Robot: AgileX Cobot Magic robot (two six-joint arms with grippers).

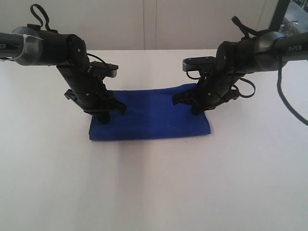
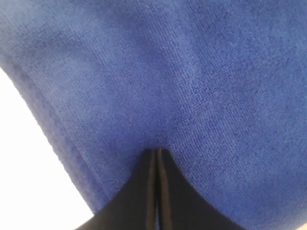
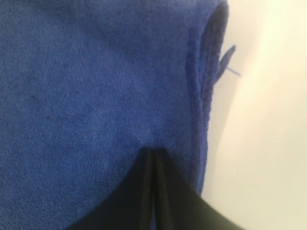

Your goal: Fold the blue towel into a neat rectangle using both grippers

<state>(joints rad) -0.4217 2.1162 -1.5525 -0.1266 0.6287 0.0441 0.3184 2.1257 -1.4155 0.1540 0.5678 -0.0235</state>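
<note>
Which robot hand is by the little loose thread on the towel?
The right gripper: a loose thread sticks out of the blue towel edge near it. By the left gripper the edge is plain.

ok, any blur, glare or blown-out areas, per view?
Exterior view: fairly sharp, white table washed out, faint shadow by the blue towel. Left wrist view: towel weave crisp, left gripper close and soft. Right wrist view: softer overall, right gripper blurred, table overexposed.

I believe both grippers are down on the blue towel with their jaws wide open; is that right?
Not quite: the jaws are shut. The wrist views show the left gripper and the right gripper closed tight, down on the towel.
</note>
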